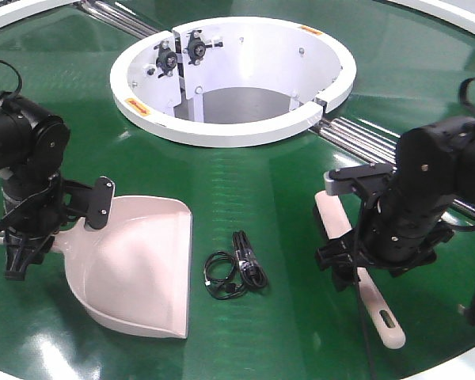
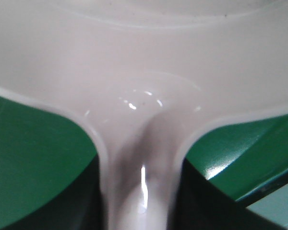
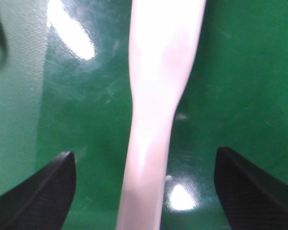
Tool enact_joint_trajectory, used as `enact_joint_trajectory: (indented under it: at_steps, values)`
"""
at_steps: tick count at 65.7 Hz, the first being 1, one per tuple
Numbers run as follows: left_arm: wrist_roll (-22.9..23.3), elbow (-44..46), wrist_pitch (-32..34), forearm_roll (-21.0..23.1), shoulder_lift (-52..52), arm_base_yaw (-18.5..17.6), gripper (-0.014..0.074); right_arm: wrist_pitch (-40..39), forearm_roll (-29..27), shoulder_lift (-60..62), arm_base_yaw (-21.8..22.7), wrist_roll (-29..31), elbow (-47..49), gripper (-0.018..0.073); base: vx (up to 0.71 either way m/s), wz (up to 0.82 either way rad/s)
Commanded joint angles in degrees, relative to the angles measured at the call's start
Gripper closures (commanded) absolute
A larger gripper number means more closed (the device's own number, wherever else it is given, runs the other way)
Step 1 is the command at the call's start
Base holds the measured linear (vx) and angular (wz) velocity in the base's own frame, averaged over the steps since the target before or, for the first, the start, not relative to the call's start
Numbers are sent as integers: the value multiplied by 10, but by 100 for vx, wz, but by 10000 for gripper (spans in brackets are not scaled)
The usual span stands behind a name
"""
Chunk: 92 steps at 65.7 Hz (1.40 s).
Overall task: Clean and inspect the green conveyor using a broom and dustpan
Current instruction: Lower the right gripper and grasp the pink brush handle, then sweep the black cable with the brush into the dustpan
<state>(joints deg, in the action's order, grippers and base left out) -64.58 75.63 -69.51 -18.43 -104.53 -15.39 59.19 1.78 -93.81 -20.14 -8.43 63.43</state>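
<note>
**Pink-beige tools down on the belt: pickup stage, sweep not started**

- The dustpan (image 1: 142,269) lies flat on the green conveyor (image 1: 301,182), lip facing a black cable coil (image 1: 237,273).
- Left end effector (image 1: 22,249) looks clamped on the dustpan handle. The wrist view shows dark pads tight against both sides.
- The broom (image 1: 374,305) lies on the belt right of the cable, slotted end toward the near rim.
- Right end effector (image 3: 144,158) hangs over the broom handle, fingers (image 3: 43,191) spread wide and not touching it.

My read is that the broom grasp is the step in hand. Next move: drop lower, close on the narrow neck, lift level.

Watch:
- The glossy handle may slip or roll.
- The loose cable sits between the tools and could snag the bristles.
- The silver rails (image 1: 364,134) and white ring (image 1: 229,131) stand just behind the right arm.
</note>
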Motion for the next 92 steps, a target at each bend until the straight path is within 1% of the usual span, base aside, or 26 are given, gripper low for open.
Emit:
enact_joint_trajectory:
  at_steps: [1, 14, 18, 24, 30, 31, 32, 37, 38, 39, 44, 52, 59, 74, 80, 88, 92]
  values:
    - [5, 15, -20, -1, 29, -3, 602, -13, 6, -2, 0, 2, 17, -3, 0, 0]
    - [5, 15, -20, -1, 29, -3, 602, 1, 6, -55, 0, -6, 42, 10, 0, 0]
    - [5, 15, -20, -1, 29, -3, 602, 12, 4, -67, 0, -6, 51, 38, 0, 0]
    - [5, 15, -20, -1, 29, -3, 602, 20, 3, -81, 0, -6, 55, 108, 0, 0]
    - [5, 15, -20, -1, 29, -3, 602, 20, 3, -91, 0, -6, 55, 227, 0, 0]
    - [5, 15, -20, -1, 29, -3, 602, 20, 3, -91, 0, -6, 55, 262, 0, 0]
    - [5, 15, -20, -1, 29, -3, 602, 20, 3, -91, 0, -6, 55, 274, 0, 0]
    - [5, 15, -20, -1, 29, -3, 602, 15, 3, -87, 0, -6, 56, 403, 0, 0]
    - [5, 15, -20, -1, 29, -3, 602, 14, 4, -86, 0, -6, 56, 416, 0, 0]
    - [5, 15, -20, -1, 29, -3, 602, 12, 4, -84, 0, -6, 56, 456, 0, 0]
    - [5, 15, -20, -1, 29, -3, 602, 8, 5, -71, 0, -6, 56, 577, 0, 0]
    - [5, 15, -20, -1, 29, -3, 602, 9, 3, -45, -1, -7, 56, 569, 0, 0]
    - [5, 15, -20, -1, 29, -3, 602, 25, -5, -23, -1, -8, 56, 568, 0, 0]
    - [5, 15, -20, -1, 29, -3, 602, 82, -57, -4, -4, -8, 56, 564, 0, 0]
    - [5, 15, -20, -1, 29, -3, 602, 91, -51, -4, -23, -29, 56, 564, 0, 0]
    - [5, 15, -20, -1, 29, -3, 602, 77, -24, -10, -71, -70, 56, 564, 0, 0]
    - [5, 15, -20, -1, 29, -3, 602, 71, -14, -15, -85, -92, 56, 564, 0, 0]
